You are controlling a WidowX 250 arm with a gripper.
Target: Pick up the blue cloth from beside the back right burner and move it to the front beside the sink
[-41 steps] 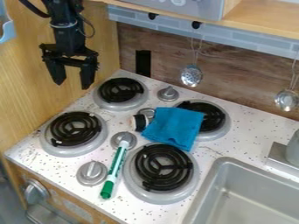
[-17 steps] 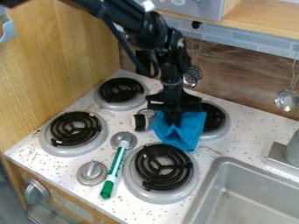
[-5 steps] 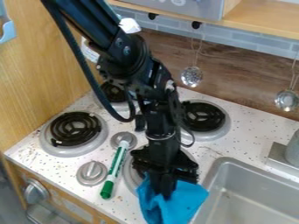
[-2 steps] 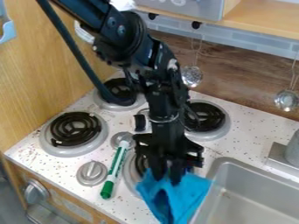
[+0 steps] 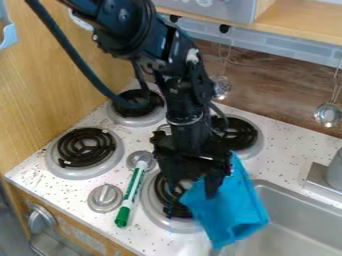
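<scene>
Since the previous frame, the jaws have spread apart, and the bright blue cloth (image 5: 234, 210) has shifted up and to the right in the view. The black two-finger gripper (image 5: 192, 197) has risen slightly.

Gripper state: jaws open, with a visible gap between the two fingers. The right-hand finger in the view overlaps the cloth; whether it is in contact cannot be determined. The gripper is located over the lower-right black coil burner (image 5: 161, 194).

Cloth position: draped at a slant from beside the gripper down across the near-left edge of the grey metal sink (image 5: 287, 188). Its lower end extends toward the bottom of the view.

Adjacent items on the white speckled bench (image 5: 71, 194): the white marker with green cap and markings (image 5: 131, 192) lies left of the lower-right burner. A round silver control knob (image 5: 105, 198) is located left of the marker; a second silver knob (image 5: 141, 156) is at the marker's upper end. The lower-left black coil burner (image 5: 86, 147) is positioned farther left. A perforated metal ladle (image 5: 221, 88) hangs against the brown wood-grain backing panel (image 5: 274, 102).
</scene>
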